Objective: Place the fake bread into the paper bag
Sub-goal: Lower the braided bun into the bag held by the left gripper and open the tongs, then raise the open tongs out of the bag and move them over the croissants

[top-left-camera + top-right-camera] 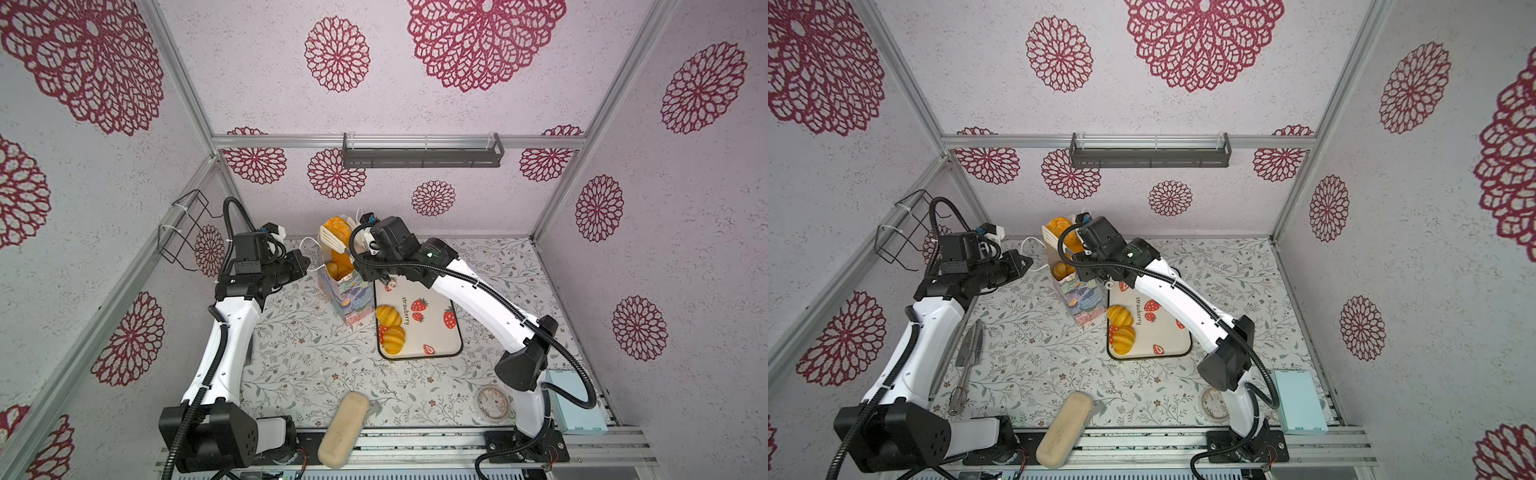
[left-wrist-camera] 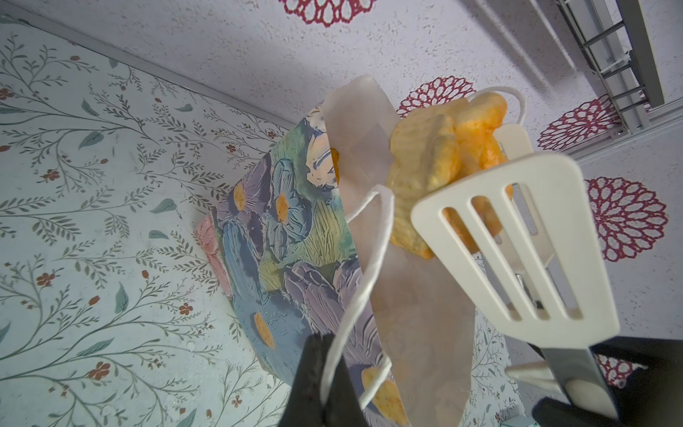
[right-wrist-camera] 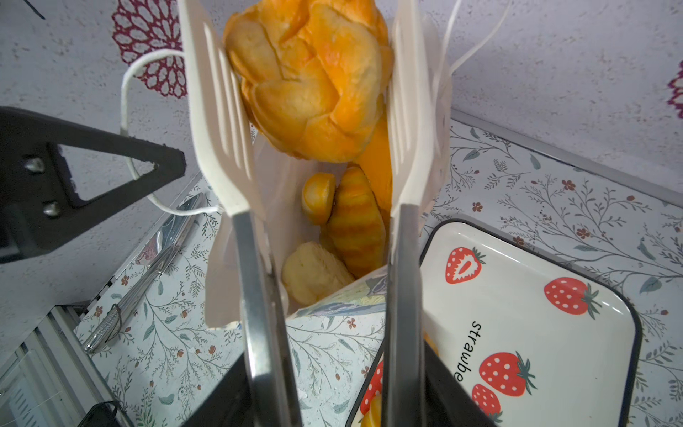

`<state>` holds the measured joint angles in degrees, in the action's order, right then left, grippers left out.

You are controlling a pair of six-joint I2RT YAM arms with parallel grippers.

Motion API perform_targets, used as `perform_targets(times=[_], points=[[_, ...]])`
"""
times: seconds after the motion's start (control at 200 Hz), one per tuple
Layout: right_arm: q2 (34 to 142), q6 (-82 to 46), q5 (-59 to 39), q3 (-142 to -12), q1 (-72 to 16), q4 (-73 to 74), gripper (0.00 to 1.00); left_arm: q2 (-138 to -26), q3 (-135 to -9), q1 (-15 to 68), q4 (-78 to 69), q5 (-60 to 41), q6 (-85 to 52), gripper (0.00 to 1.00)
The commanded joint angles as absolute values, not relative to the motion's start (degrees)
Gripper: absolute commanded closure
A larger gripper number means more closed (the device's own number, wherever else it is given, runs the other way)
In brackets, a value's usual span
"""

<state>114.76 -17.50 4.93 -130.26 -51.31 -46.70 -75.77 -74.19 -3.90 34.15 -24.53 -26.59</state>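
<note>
Glossy golden braided loaf (image 3: 310, 81) in tongs (image 3: 201, 122) right tool (image 3: 332, 395) grasps; left tool (image 1: 305, 262) clenched.

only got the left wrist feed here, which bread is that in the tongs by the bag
Observer: The round braided loaf. The right wrist view shows it clamped between both blades of the tongs, over the open mouth of the paper bag.
Operator: ok and how many pieces arent in the bag yet
Observer: Apart from that loaf, two. Both top views show them side by side on the strawberry tray next to the bag: the far pastry and the near pastry.
</note>
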Motion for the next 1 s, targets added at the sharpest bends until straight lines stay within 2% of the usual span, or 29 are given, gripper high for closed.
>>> perform_targets(times=[0.0,0.22,0.44,0.996], points=[[113.6,-16.14,6.37,-132.98,-50.84,-45.06,0.4,-74.75,-73.86,-3.87,33.57,-24.13,-26.37,1.0],[114.24,-16.1,5.71,-133.52,-50.82,-45.14,0.34,-74.71,-73.92,-3.87,33.56,-24.09,-26.41,1.0],[111.85,-16.47,6.39,-132.35,-50.97,-45.79,0.38,-74.96,-73.96,-3.87,33.49,-24.34,-26.46,1.0],[97.11,-18.1,10.37,-116.16,-50.9,-41.42,0.41,-74.79,-73.9,-3.96,33.4,-24.52,-26.6,1.0]])
